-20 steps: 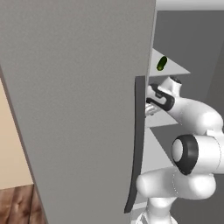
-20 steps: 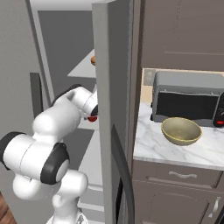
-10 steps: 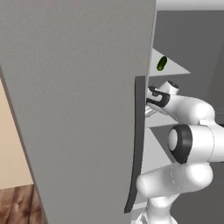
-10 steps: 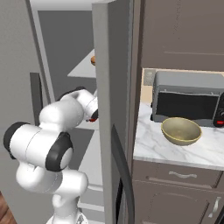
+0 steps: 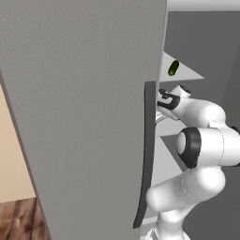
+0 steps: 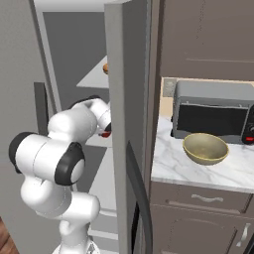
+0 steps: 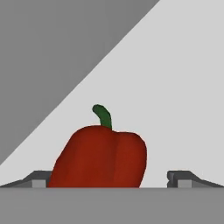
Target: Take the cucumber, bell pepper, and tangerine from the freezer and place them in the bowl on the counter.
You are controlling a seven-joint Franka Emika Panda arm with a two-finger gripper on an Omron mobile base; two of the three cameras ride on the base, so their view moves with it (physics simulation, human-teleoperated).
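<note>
Straddling bell pepper [image 7: 101, 153]: spread gripper [image 7: 109, 178]; freezer [image 5: 93, 117] door screening.

No legible text, label, brand, number or sign on anything in view.

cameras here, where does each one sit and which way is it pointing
Left base view: behind the arm to its left, facing the freezer door; cucumber on an upper shelf; arm at lower right.
Right base view: behind to the right, facing freezer, counter, bowl, microwave; arm at lower left.
Hand view: on the hand, looking along the open gripper at the bell pepper.
Both base views share arm and freezer.
</note>
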